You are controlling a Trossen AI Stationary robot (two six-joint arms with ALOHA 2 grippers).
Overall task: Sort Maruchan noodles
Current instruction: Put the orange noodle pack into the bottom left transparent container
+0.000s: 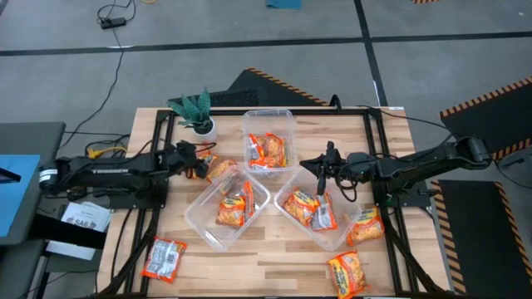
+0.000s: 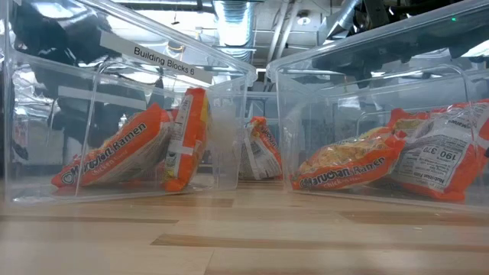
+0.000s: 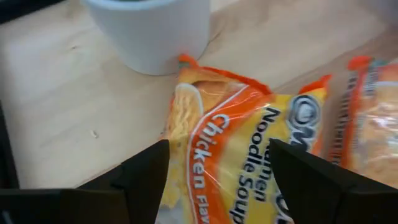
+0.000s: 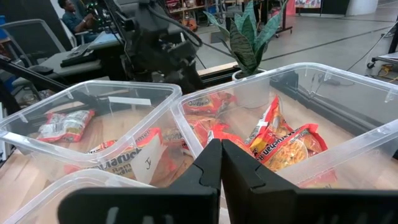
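Two clear tubs fill the low view, right up against the lens — the left tub (image 2: 130,114) has a "Building Blocks 6" label strip on its rim, and the right tub (image 2: 382,122) runs off the edge of the picture. Both hold Maruchan noodles (image 2: 114,156), the packets leaning on the walls, and the print is partly smeared by glare on the plastic. A third tub (image 1: 268,137) only peeks through the gap between them; from above it sits just beside the potted plant (image 1: 196,112), on the side toward the right arm.

Loose packets lie on the tabletop (image 1: 266,253) well away from the plant: one (image 1: 164,257) near the front left edge, two more (image 1: 357,241) at the front right past the right tub. Black frame rails cross the tabletop on both sides.

Left end effector (image 1: 199,162) sits just in front of the plant's white pot (image 3: 149,28), fingers spread wide around a chicken-flavour packet (image 3: 236,149) lying flat on the wood — not pinching it, and whether the fingers touch it is hard to say. Another packet is cut off right beside it.

Right end effector (image 4: 221,165) hangs over the tubs with its fingers pressed together, holding nothing.
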